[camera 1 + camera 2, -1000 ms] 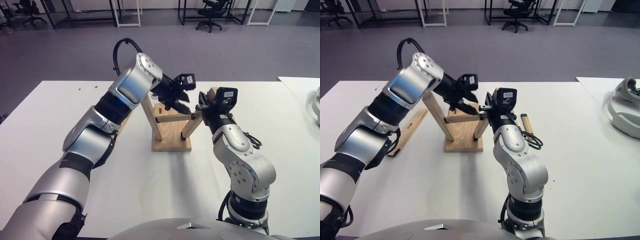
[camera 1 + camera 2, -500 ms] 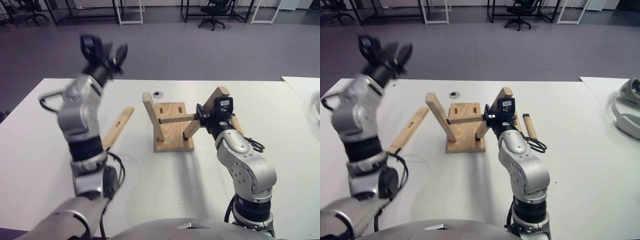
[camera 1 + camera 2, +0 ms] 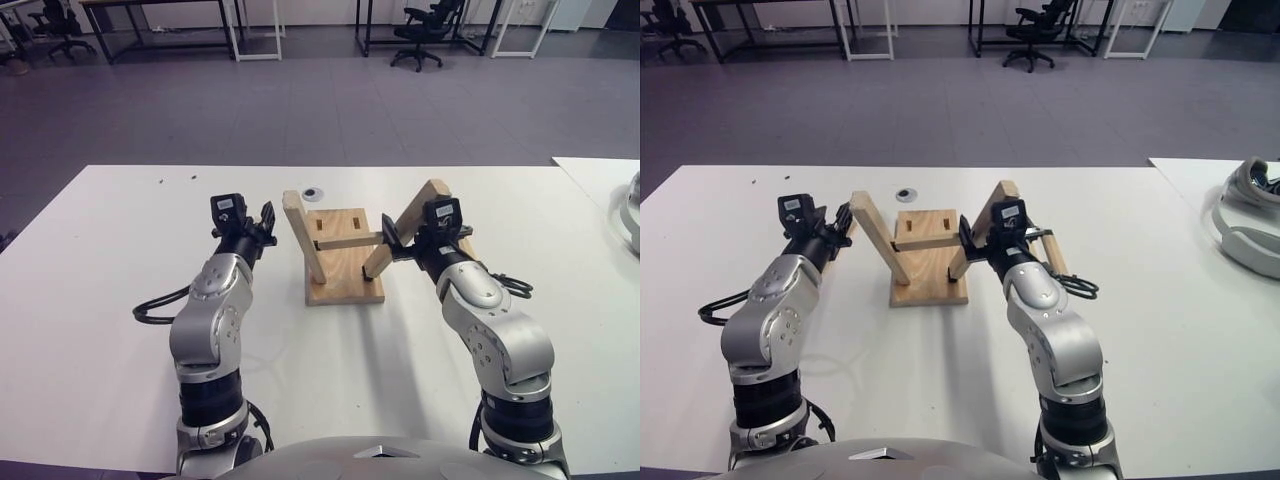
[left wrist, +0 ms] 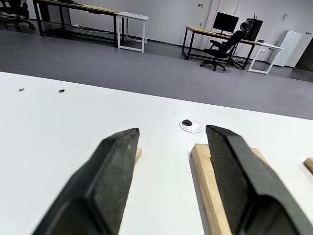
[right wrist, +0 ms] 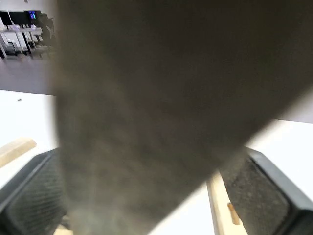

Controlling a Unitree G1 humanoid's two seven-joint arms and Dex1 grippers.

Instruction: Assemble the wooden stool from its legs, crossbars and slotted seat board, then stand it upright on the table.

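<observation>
Leg (image 3: 428, 196) between right gripper (image 3: 399, 246) jaws

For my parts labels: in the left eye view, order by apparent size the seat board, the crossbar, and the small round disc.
1. seat board, largest.
2. crossbar.
3. round disc, clearly smallest, though it lies a little farther away.

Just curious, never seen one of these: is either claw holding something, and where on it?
The right claw is open around the right leg about midway, near the crossbar. The left claw is open, holding nothing.
</observation>
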